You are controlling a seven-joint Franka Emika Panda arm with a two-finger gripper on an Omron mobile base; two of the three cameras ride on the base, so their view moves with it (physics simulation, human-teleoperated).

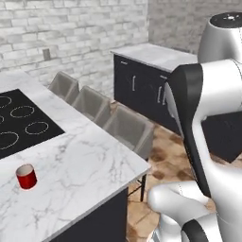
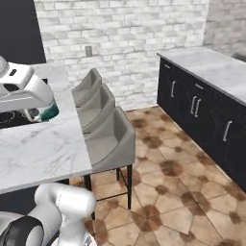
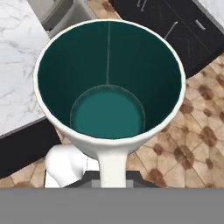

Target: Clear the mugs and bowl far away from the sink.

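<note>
The gripper (image 2: 41, 114) pinches the teal mug (image 3: 109, 83) by its handle above the counter (image 1: 90, 165); the red mug (image 1: 26, 177) stands near the stovetop (image 1: 19, 120).

Red mug (image 1: 26, 177) glossy — counter (image 1: 85, 165) polished white marble — floor (image 2: 182, 192) tiled.

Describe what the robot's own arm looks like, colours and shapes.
The arm is made of glossy white, rounded, tube-like segments with dark, nearly black joints between them. A silvery-grey domed cap tops one joint in the left base view. The end effector sits under a white rounded hand housing with a small dark marking. No cables are visible.
</note>
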